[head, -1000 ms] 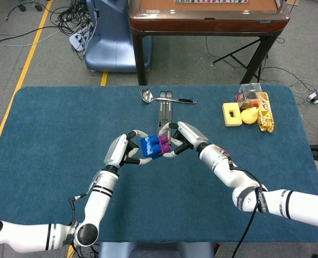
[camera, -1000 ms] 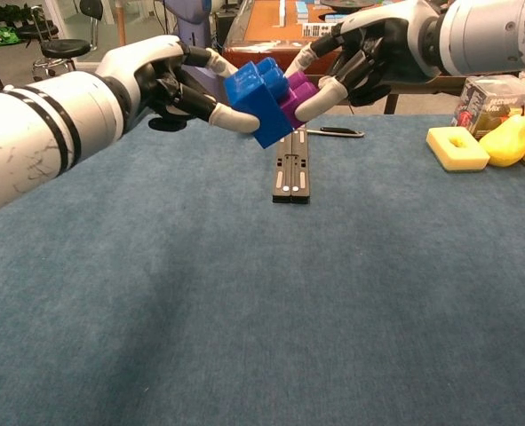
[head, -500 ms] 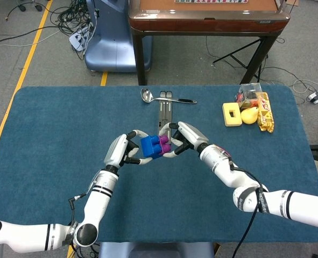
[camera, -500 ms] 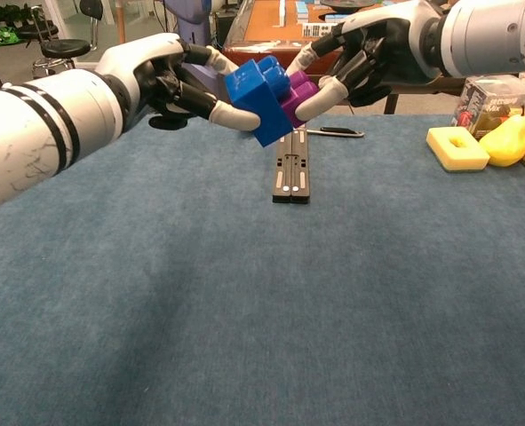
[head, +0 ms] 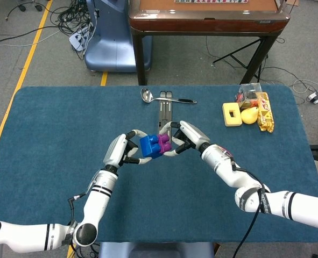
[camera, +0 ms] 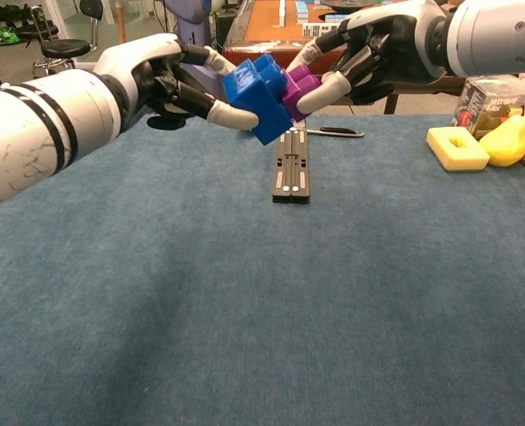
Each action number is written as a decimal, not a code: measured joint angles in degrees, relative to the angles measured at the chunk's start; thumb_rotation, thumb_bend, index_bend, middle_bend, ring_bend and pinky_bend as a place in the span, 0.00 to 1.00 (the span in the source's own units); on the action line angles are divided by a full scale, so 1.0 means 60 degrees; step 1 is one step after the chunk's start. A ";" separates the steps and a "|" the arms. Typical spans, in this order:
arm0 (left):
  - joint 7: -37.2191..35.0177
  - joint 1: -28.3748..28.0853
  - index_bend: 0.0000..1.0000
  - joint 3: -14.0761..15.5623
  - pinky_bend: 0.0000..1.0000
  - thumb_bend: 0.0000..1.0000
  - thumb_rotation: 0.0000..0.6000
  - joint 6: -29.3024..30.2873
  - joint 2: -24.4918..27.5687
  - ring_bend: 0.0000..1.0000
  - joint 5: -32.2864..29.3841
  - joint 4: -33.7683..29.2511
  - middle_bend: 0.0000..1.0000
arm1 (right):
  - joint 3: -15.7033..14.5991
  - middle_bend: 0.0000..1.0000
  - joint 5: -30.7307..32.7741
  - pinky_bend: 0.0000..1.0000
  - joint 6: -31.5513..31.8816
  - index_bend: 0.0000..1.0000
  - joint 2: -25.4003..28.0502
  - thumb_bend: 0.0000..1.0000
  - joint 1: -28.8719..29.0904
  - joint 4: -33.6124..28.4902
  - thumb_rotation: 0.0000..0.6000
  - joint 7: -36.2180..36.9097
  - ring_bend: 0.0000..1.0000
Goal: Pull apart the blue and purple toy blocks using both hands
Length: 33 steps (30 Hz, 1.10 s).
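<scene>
The blue block (head: 149,147) (camera: 255,96) and the purple block (head: 163,143) (camera: 299,86) are held together in the air above the middle of the blue table. My left hand (head: 120,151) (camera: 160,78) grips the blue block from the left. My right hand (head: 189,136) (camera: 374,50) pinches the purple block from the right. The two blocks still touch; the chest view shows them tilted against each other at the joint.
A dark flat bar (head: 164,114) (camera: 291,166) lies on the table (head: 51,134) under the hands, with a metal spoon (head: 164,98) behind it. A yellow sponge (head: 232,114), a yellow fruit (head: 249,115) and snack packs (head: 264,112) sit far right.
Both hands stayed at about the same height with the blocks. The purple block has tipped up and away from the blue one, opening the joint a little.
</scene>
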 measured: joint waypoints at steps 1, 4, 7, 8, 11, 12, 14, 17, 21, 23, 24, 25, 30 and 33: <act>-0.0005 0.0000 0.64 -0.0006 1.00 0.21 1.00 -0.0001 0.0002 0.99 -0.0004 0.0001 1.00 | 0.0012 1.00 -0.0032 1.00 -0.0017 0.65 0.0008 0.15 -0.0024 0.0002 1.00 0.0040 1.00; -0.0018 0.0003 0.64 -0.0011 1.00 0.21 1.00 0.0000 0.0002 0.99 -0.0011 0.0010 1.00 | 0.0045 1.00 -0.0142 1.00 -0.0069 0.65 0.0044 0.15 -0.0097 0.0002 1.00 0.0153 1.00; -0.0017 0.0011 0.64 0.0003 1.00 0.21 1.00 -0.0005 0.0011 0.99 -0.0021 0.0020 1.00 | 0.0072 1.00 -0.0240 1.00 -0.0106 0.65 0.0100 0.15 -0.0166 -0.0018 1.00 0.0239 1.00; -0.0014 0.0014 0.64 0.0011 1.00 0.21 1.00 -0.0009 0.0014 0.99 -0.0025 0.0026 1.00 | 0.0080 1.00 -0.0279 1.00 -0.0117 0.65 0.0129 0.15 -0.0195 -0.0030 1.00 0.0271 1.00; -0.0015 0.0031 0.64 0.0032 1.00 0.21 1.00 -0.0023 0.0030 0.99 -0.0049 0.0042 1.00 | 0.0092 1.00 -0.0366 1.00 -0.0145 0.65 0.0211 0.15 -0.0275 -0.0070 1.00 0.0349 1.00; -0.0012 0.0038 0.64 0.0045 1.00 0.21 1.00 -0.0028 0.0038 0.99 -0.0056 0.0049 1.00 | 0.0093 1.00 -0.0392 1.00 -0.0152 0.65 0.0237 0.15 -0.0300 -0.0082 1.00 0.0368 1.00; -0.0009 0.0055 0.64 0.0071 1.00 0.21 1.00 -0.0035 0.0052 0.99 -0.0068 0.0061 1.00 | 0.0085 1.00 -0.0451 1.00 -0.0176 0.65 0.0301 0.15 -0.0355 -0.0113 1.00 0.0407 1.00; 0.0009 0.0089 0.64 0.0135 1.00 0.21 1.00 -0.0047 0.0082 0.99 -0.0074 0.0080 1.00 | 0.0055 1.00 -0.0541 1.00 -0.0196 0.65 0.0393 0.15 -0.0421 -0.0158 1.00 0.0425 1.00; 0.0089 0.0133 0.64 0.0267 1.00 0.21 1.00 -0.0077 0.0151 0.99 -0.0066 0.0104 1.00 | -0.0067 1.00 -0.0646 1.00 -0.0191 0.65 0.0514 0.15 -0.0472 -0.0206 1.00 0.0294 1.00; 0.0187 0.0153 0.64 0.0395 1.00 0.21 1.00 -0.0104 0.0202 0.99 -0.0022 0.0125 1.00 | -0.0174 1.00 -0.0682 1.00 -0.0190 0.65 0.0578 0.16 -0.0480 -0.0222 1.00 0.0154 1.00; 0.0238 0.0161 0.64 0.0464 1.00 0.21 1.00 -0.0122 0.0229 0.99 0.0008 0.0133 1.00 | -0.0231 1.00 -0.0694 1.00 -0.0191 0.65 0.0606 0.16 -0.0479 -0.0225 1.00 0.0076 1.00; 0.0310 0.0173 0.64 0.0567 1.00 0.21 1.00 -0.0150 0.0266 0.99 0.0056 0.0145 1.00 | -0.0296 1.00 -0.0705 1.00 -0.0195 0.65 0.0634 0.16 -0.0474 -0.0227 1.00 -0.0016 1.00; 0.0729 0.0201 0.64 0.1075 1.00 0.21 1.00 -0.0306 0.0457 0.99 0.0353 0.0202 1.00 | -0.0804 1.00 -0.0742 1.00 -0.0214 0.65 0.0786 0.16 -0.0357 -0.0230 1.00 -0.0833 1.00; 0.1008 0.0211 0.63 0.1422 1.00 0.21 1.00 -0.0440 0.0574 0.99 0.0558 0.0250 1.00 | -0.1197 1.00 -0.0697 1.00 -0.0136 0.65 0.0815 0.16 -0.0214 -0.0217 1.00 -0.1573 1.00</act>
